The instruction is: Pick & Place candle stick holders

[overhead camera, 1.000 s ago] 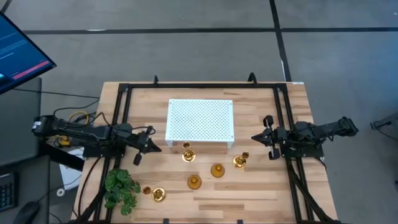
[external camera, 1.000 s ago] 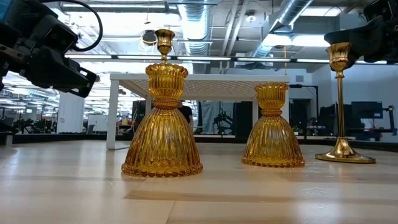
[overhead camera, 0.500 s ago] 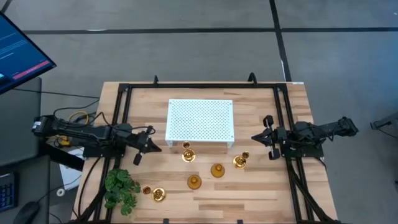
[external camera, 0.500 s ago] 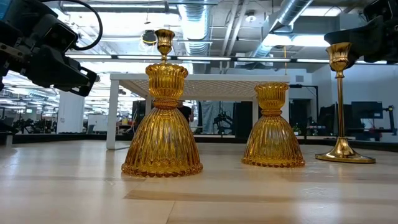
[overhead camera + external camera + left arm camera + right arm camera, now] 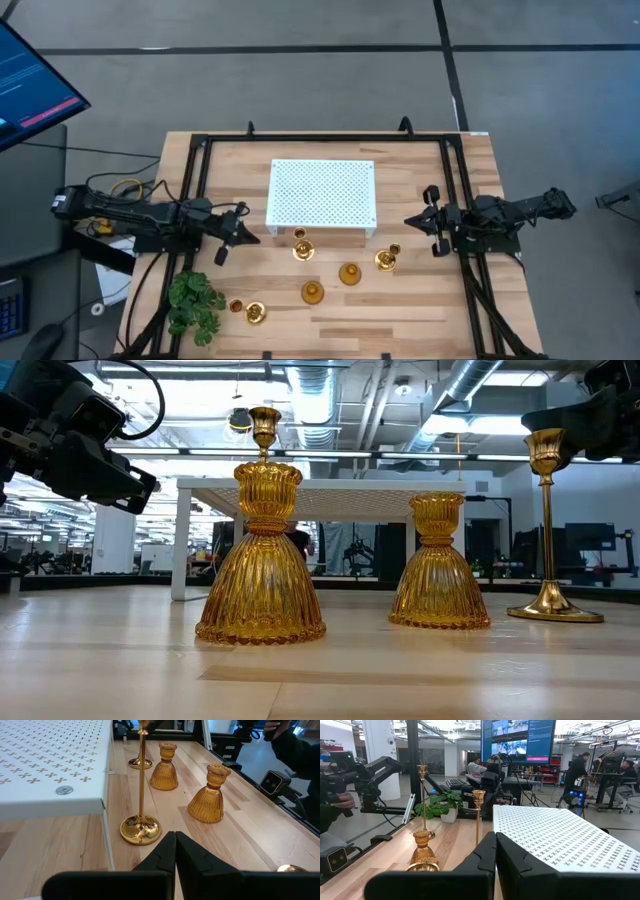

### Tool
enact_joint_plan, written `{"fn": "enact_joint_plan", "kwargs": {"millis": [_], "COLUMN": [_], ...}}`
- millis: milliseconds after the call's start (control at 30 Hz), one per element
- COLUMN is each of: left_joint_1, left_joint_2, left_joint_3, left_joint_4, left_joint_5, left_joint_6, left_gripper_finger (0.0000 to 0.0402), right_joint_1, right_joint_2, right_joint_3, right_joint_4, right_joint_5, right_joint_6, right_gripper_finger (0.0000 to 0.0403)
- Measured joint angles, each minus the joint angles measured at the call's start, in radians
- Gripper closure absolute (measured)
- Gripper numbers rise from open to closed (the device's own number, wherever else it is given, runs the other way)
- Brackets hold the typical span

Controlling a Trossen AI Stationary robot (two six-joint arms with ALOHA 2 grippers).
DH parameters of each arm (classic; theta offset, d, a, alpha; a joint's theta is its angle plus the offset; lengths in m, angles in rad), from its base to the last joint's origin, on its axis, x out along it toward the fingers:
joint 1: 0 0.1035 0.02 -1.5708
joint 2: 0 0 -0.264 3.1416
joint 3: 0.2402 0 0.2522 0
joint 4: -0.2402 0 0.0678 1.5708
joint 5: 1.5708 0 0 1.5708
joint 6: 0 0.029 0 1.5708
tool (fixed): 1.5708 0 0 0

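While both end effectors are closed, left [image 5: 243, 236] | right [image 5: 412, 221] | fifth holder [image 5: 292, 868] cut off in left wrist view

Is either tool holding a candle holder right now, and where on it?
No. Left tool and right tool are both shut on nothing, clear of the candle holders.

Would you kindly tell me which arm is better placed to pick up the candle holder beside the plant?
Left. That holder sits near the left gripper, by the plant; the right gripper waits across the table, with other holders between.
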Motion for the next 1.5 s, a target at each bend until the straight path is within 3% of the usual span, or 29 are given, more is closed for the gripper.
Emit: {"fn": "enact_joint_plan", "kwargs": {"millis": [1033, 1500], "left_joint_1": [0.0, 0.0], "left_joint_2": [0.0, 0.0], "left_joint_3": [0.0, 0.0], "left_joint_4": [0.014, 0.041], "left_joint_5": [0.0, 0.005], "left_joint_6": [-0.001, -0.083], "left_gripper_finger": [0.0394, 0.0394], "right_joint_1": [0.009, 0.006], "right_joint_2": [0.0, 0.0], "right_joint_3": [0.0, 0.0], "right_joint_4": [0.001, 0.007], "right_joint_5": [-0.001, 0.0], "right_joint_6": [-0.001, -0.004], "right_gripper_finger": [0.0403, 0.0403]}}
